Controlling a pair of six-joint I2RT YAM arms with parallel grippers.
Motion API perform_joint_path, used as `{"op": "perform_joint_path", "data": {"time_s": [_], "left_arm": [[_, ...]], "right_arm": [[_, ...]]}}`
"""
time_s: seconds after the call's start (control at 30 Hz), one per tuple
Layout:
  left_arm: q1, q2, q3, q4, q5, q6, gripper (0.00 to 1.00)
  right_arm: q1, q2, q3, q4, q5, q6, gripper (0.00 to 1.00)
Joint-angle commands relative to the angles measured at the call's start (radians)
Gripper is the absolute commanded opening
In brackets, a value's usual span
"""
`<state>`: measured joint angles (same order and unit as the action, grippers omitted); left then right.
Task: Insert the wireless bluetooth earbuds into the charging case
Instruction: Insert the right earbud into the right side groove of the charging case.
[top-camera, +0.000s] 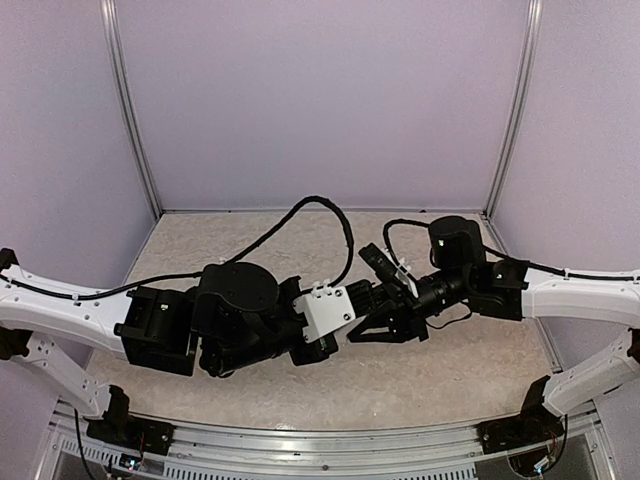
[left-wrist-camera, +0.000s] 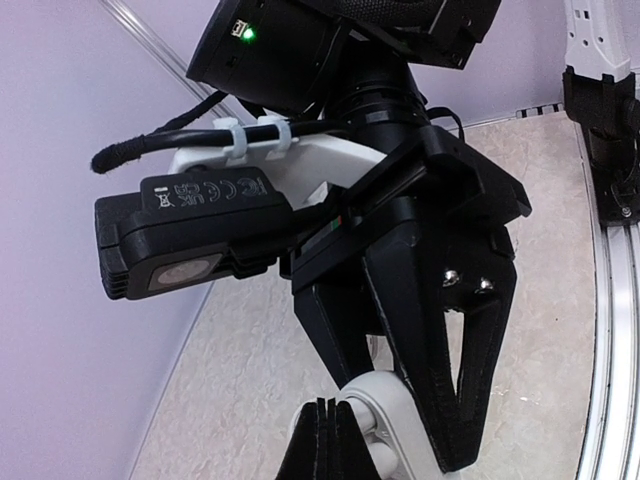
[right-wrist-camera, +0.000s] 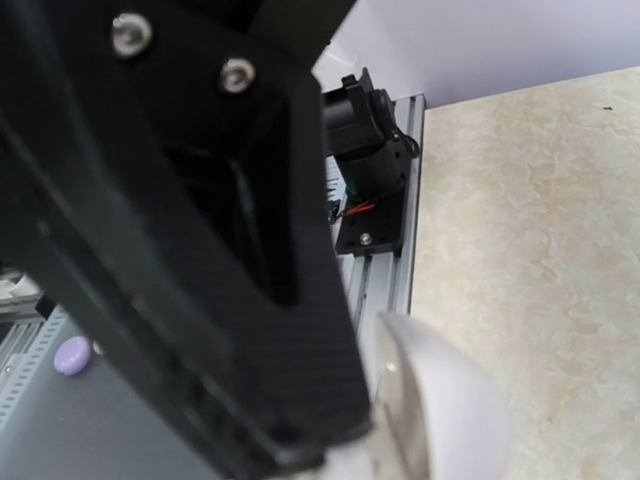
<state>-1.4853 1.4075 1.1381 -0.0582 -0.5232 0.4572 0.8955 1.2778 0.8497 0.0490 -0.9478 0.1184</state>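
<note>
Both arms meet in mid-air over the middle of the desk (top-camera: 430, 385), and the charging case (left-wrist-camera: 378, 418) is up there between them, not lying on the surface. Left wrist view: the open case shows with two white rounded earbuds in it, one above the other, touching the right side of the left hand (left-wrist-camera: 322, 442). That hand's ribbed pads show only a thin slit between them; cannot tell whether they pinch an edge of the case. The right hand (left-wrist-camera: 402, 424) comes at the case nearly level, one finger ending at its upper edge, the other passing just beside the case on its right. The case is clamped. Right wrist view: the big black finger is the left hand's, with the white case at its tip. Earbuds seen only in the case, none on the desk. Judgement: the right hand holds the case, and the left is shut right beside it.
</note>
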Motion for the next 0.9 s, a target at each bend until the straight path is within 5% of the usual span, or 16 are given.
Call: {"op": "perform_joint_path", "data": {"time_s": [0.0, 0.87], "left_arm": [[-0.021, 0.025, 0.024, -0.019, 0.011, -0.002, 0.00], [-0.004, -0.111, 0.006, 0.050, 0.060, -0.054, 0.26]], "right_arm": [[-0.015, -0.028, -0.020, 0.131, -0.017, 0.014, 0.00], [-0.015, -0.054, -0.074, 0.197, 0.030, -0.011, 0.00]]}}
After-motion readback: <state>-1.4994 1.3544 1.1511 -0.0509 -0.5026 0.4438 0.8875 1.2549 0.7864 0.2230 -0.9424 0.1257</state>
